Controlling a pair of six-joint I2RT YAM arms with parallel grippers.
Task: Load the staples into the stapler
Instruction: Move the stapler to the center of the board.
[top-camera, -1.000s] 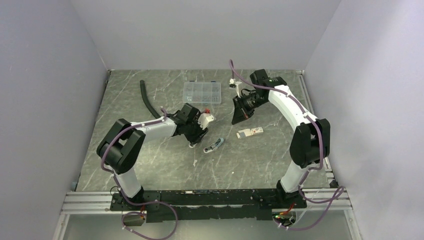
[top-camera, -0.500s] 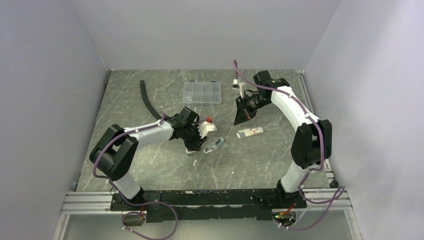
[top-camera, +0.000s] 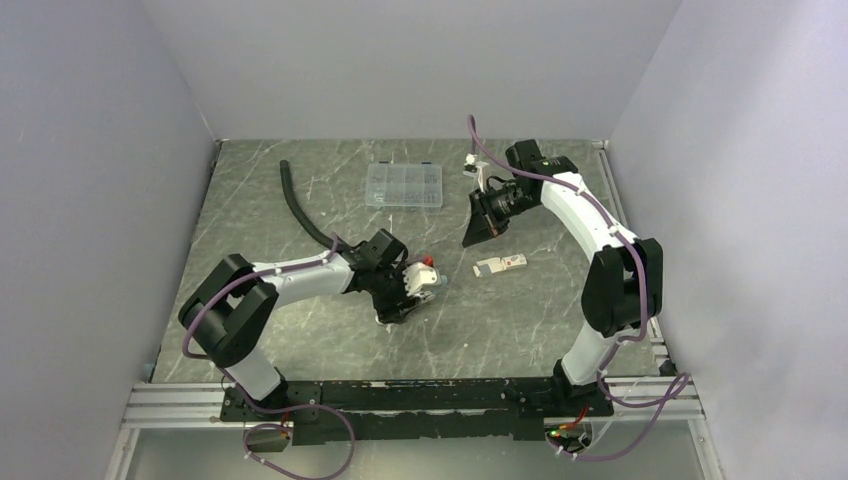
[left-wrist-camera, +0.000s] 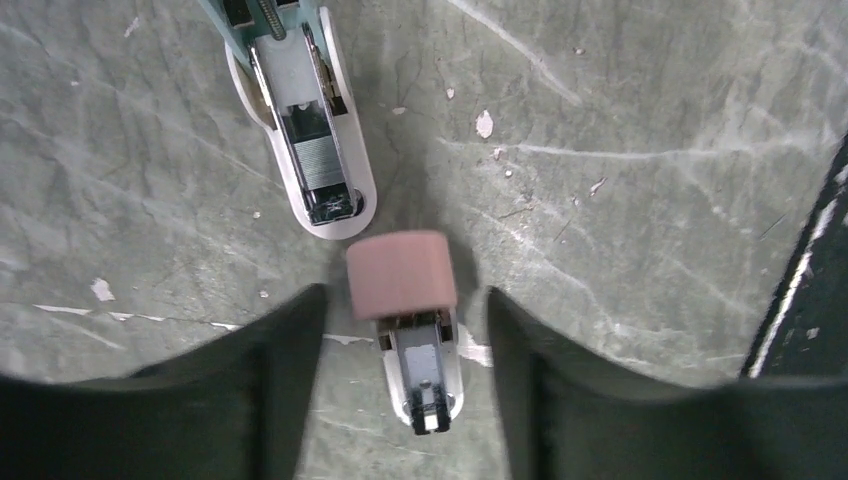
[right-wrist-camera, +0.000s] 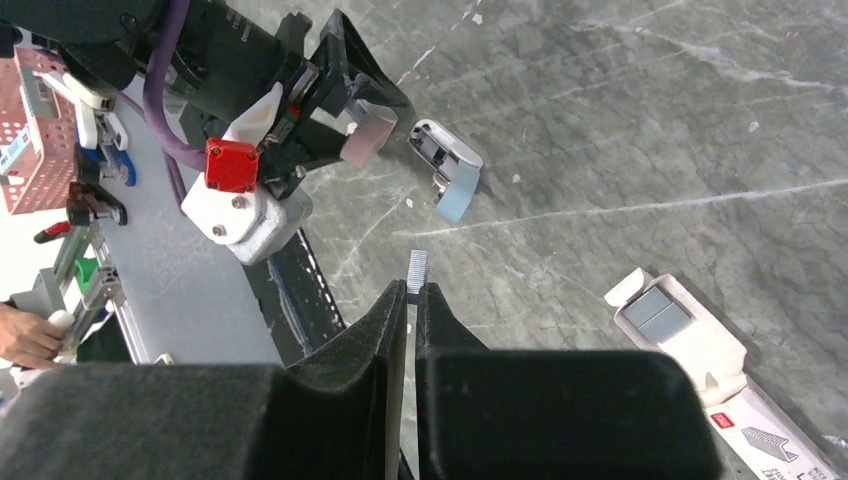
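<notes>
Since we judge the staples light and brittle, our right pincer pinches the strip's end, while our left pincer stands spread beside the stapler.

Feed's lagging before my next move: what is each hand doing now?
Left hand: open, straddling the pink stapler, not gripping it.
Right hand: closed on the staples.

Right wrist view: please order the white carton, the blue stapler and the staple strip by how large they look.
1. white carton, largest.
2. blue stapler.
3. staple strip, smallest. It looks smallest even though it is nearest the camera, pinched in the right hand.
</notes>
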